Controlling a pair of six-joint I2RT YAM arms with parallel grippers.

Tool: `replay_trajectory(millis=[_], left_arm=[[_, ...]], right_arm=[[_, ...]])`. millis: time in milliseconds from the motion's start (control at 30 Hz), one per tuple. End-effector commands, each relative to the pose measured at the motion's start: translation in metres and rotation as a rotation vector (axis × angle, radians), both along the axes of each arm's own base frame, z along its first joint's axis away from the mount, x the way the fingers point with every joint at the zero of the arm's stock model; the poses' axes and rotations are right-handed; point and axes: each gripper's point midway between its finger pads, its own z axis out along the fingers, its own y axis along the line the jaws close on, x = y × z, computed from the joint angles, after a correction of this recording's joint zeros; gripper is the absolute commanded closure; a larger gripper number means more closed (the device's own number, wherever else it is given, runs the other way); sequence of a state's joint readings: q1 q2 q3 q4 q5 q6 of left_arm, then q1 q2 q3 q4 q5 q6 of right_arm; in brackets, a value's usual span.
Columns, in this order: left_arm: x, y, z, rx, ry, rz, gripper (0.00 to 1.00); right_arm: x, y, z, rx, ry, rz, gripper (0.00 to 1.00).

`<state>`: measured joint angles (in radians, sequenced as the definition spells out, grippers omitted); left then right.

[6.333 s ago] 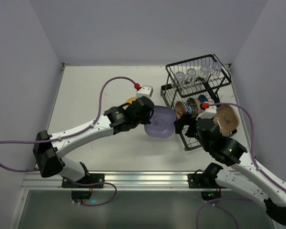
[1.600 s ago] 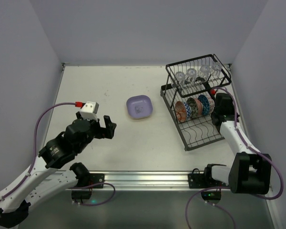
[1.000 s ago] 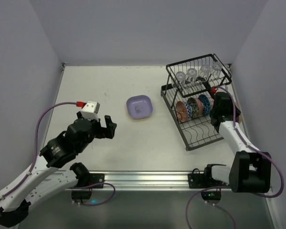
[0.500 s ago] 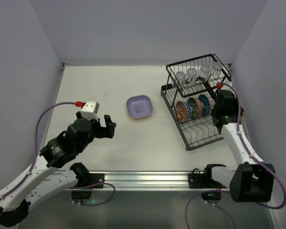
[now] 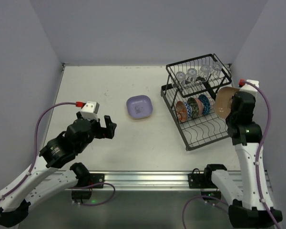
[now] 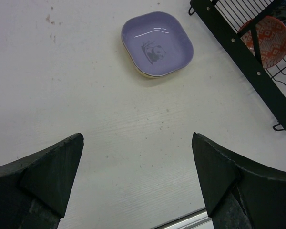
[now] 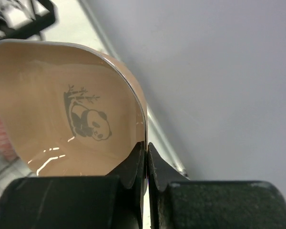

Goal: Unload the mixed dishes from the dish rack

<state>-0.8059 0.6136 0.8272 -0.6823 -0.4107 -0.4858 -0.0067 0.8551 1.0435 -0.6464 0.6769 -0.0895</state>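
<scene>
My right gripper (image 5: 230, 106) is shut on the rim of a tan-brown plate (image 5: 224, 101) with a panda print (image 7: 66, 109), held tilted in the air just right of the dish rack (image 5: 175, 120); its fingertips (image 7: 146, 148) pinch the plate's edge. Clear glass cups (image 5: 191, 75) sit in the rack's upper basket. Patterned bowls (image 5: 182, 110) stand on edge in the lower tray. A lavender plate (image 5: 139, 106) (image 6: 157, 44) lies on the table left of the rack, a yellowish rim showing beneath it. My left gripper (image 5: 107, 126) (image 6: 138, 176) hovers open and empty near the front left.
The red patterned bowl (image 6: 269, 36) and the rack's black frame (image 6: 243, 45) show at the right of the left wrist view. The right wall (image 7: 219, 71) is close beside the held plate. Purple cables loop off both arms.
My right gripper has risen and swung right, away from the rack's lower tray, now holding the tan-brown plate. The left arm has let go of the lavender plate and moved left.
</scene>
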Motion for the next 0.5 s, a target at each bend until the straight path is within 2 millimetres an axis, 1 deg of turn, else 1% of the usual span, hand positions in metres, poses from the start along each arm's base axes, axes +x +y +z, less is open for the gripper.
replay_trajectory(millis=[0, 33, 67, 100, 133, 167, 200, 233, 267, 300, 333, 367, 400, 433, 467], left_arm=[[-0.002, -0.009, 0.025, -0.053, -0.049, -0.047, 0.0], [-0.004, -0.015, 0.033, -0.077, -0.047, -0.077, 0.0], [-0.003, -0.022, 0.032, -0.08, -0.026, -0.096, 0.0], [-0.006, -0.032, 0.035, -0.105, -0.007, -0.139, 0.0], [-0.005, -0.041, 0.041, -0.132, 0.009, -0.152, 0.0], [-0.006, -0.048, 0.044, -0.151, 0.016, -0.173, 0.0], [-0.006, -0.06, 0.051, -0.192, 0.013, -0.216, 0.0], [-0.004, -0.07, 0.053, -0.21, 0.024, -0.23, 0.0], [-0.004, -0.082, 0.061, -0.256, 0.02, -0.267, 0.0], [-0.002, -0.088, 0.064, -0.269, 0.023, -0.275, 0.0], [0.001, -0.099, 0.059, -0.26, 0.046, -0.287, 0.0], [0.002, -0.107, 0.072, -0.276, 0.029, -0.301, 0.0], [0.003, -0.121, 0.071, -0.251, 0.029, -0.306, 0.0], [0.003, -0.127, 0.077, -0.241, 0.016, -0.307, 0.0], [0.003, -0.135, 0.095, -0.25, -0.019, -0.312, 0.0]], right_arm=[[-0.025, 0.035, 0.012, 0.231, -0.099, 0.097, 1.0], [-0.027, 0.052, 0.009, 0.296, -0.093, 0.177, 1.0], [-0.034, 0.061, 0.014, 0.343, -0.134, 0.202, 1.0], [-0.038, 0.069, 0.014, 0.38, -0.15, 0.234, 1.0], [-0.038, 0.087, 0.014, 0.444, -0.163, 0.318, 1.0], [-0.04, 0.099, 0.016, 0.509, -0.204, 0.352, 1.0], [-0.044, 0.112, 0.028, 0.548, -0.277, 0.422, 1.0], [-0.046, 0.136, 0.022, 0.66, -0.288, 0.505, 1.0], [-0.048, 0.147, 0.024, 0.704, -0.348, 0.558, 1.0], [-0.047, 0.157, 0.032, 0.752, -0.374, 0.595, 1.0], [-0.05, 0.166, 0.024, 0.839, -0.391, 0.599, 1.0], [-0.051, 0.177, 0.024, 0.892, -0.39, 0.642, 1.0], [-0.048, 0.183, 0.018, 0.95, -0.387, 0.638, 1.0], [-0.047, 0.189, 0.014, 0.986, -0.368, 0.648, 1.0], [-0.046, 0.194, 0.011, 1.011, -0.355, 0.656, 1.0]])
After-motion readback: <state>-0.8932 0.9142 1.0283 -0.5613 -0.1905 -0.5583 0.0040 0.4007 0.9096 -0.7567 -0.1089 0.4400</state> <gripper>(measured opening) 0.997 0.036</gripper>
